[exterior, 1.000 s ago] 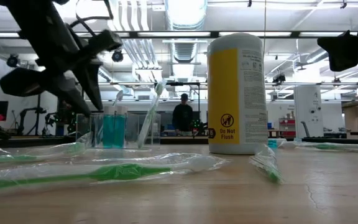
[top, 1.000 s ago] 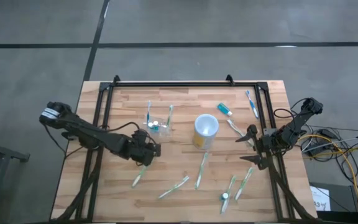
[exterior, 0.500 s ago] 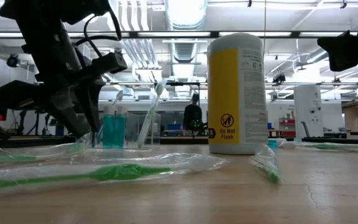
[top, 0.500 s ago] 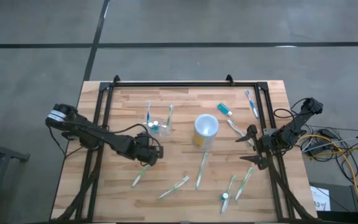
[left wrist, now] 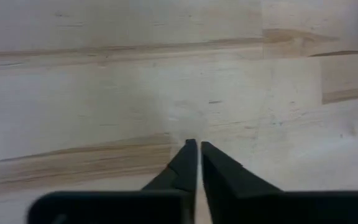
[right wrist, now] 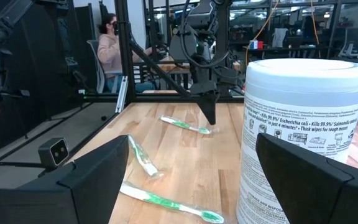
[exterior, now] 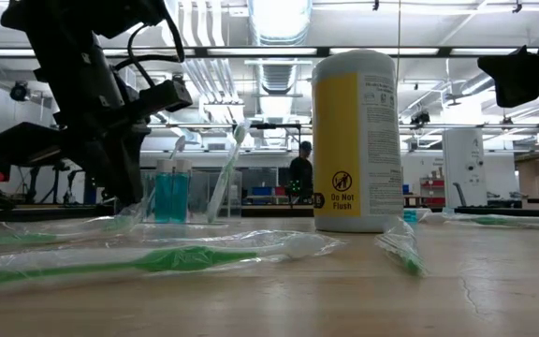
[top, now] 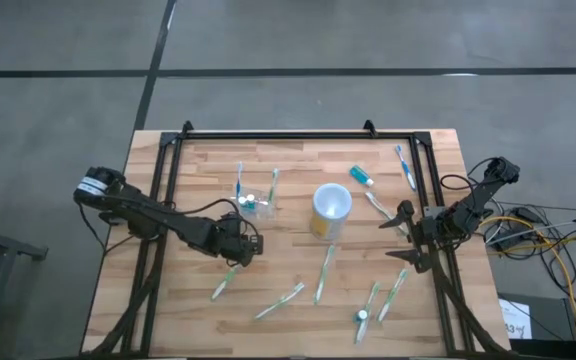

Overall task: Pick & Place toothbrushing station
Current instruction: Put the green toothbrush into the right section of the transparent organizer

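Pinching shut on nothing: left gripper [left wrist: 196,144] jaws.

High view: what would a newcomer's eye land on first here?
The yellow tub of wipes standing upright mid-table, ringed by wrapped toothbrushes scattered flat over the wood. Next, the left claw, shut, down at the table just in front of the clear holder with brushes standing in it. The right claw waits open near the table's right edge.
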{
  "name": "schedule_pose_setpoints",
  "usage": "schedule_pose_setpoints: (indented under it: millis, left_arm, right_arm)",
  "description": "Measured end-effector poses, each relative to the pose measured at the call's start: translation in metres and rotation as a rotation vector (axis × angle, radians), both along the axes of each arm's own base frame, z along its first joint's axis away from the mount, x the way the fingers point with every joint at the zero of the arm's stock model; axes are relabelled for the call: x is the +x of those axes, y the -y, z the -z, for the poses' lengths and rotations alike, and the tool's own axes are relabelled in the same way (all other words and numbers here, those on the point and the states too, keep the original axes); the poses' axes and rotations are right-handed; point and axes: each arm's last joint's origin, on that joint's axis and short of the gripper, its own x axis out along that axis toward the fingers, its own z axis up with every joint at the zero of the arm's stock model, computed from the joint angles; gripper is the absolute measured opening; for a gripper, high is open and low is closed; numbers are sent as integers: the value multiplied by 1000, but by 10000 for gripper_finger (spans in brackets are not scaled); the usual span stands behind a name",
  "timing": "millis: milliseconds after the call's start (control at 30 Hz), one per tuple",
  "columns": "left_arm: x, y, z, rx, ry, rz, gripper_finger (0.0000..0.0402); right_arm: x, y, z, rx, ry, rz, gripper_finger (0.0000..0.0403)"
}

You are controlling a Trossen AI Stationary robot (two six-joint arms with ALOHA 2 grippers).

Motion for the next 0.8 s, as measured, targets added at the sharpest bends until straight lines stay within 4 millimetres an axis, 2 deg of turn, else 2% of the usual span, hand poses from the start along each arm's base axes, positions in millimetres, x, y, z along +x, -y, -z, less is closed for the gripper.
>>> schedule_pose_setpoints:
  millis: [367,567,800]
  left_arm:
    - [0,0,-1,10,5,23,4]
    - [2,-2,-20,102,77,71,3]
    - [1,-6,-54,265,189,119,2]
  right_arm:
    - [0,0,0,0,0,0,346]
    - [0,0,0,0,0,0,349]
    - [0,0,0,0,0,0,346]
